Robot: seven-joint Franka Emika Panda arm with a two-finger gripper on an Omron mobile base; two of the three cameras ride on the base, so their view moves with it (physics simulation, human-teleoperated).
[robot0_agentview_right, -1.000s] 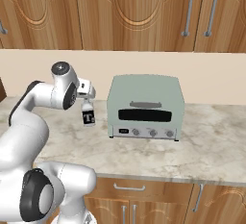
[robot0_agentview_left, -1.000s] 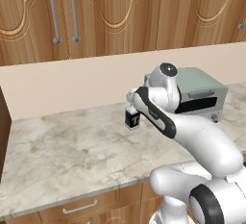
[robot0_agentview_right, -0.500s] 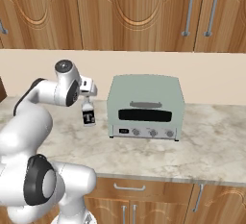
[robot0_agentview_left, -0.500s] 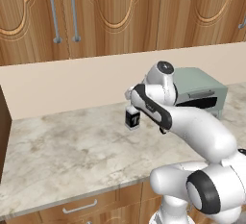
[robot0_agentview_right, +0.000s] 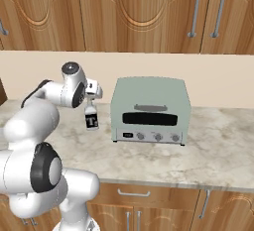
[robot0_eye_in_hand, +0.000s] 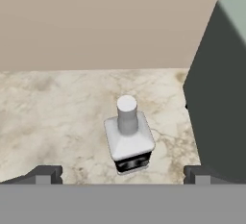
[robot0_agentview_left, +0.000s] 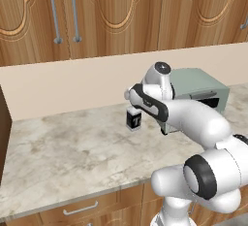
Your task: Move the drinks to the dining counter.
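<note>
The pincer (robot0_eye_in_hand: 123, 174) is seen spread wide in the hand view, its two dark fingertips (robot0_eye_in_hand: 44, 174) standing far apart at either side of the lower edge, with nothing gripped between them. No contact with anything can be made out. Below and ahead of the pincer, roughly midway between the fingertips, the short clear bottle (robot0_eye_in_hand: 128, 137) is found upright on the marble tabletop (robot0_eye_in_hand: 53, 117), its pale stopper uppermost and its black label partly seen low on the front face. In the base views the hand is held just above the bottle (robot0_agentview_left: 133, 118) (robot0_agentview_right: 91, 119); the pincer itself is largely hidden there by the wrist, so whether its tips reach the bottle's neck is hard to judge. To the right of the pincer, just beside the bottle but apart from it, a pale green toaster oven (robot0_agentview_right: 150, 111) (robot0_agentview_left: 201, 90) is set on the same tabletop, under the wooden cabinets (robot0_agentview_right: 144, 12).
</note>
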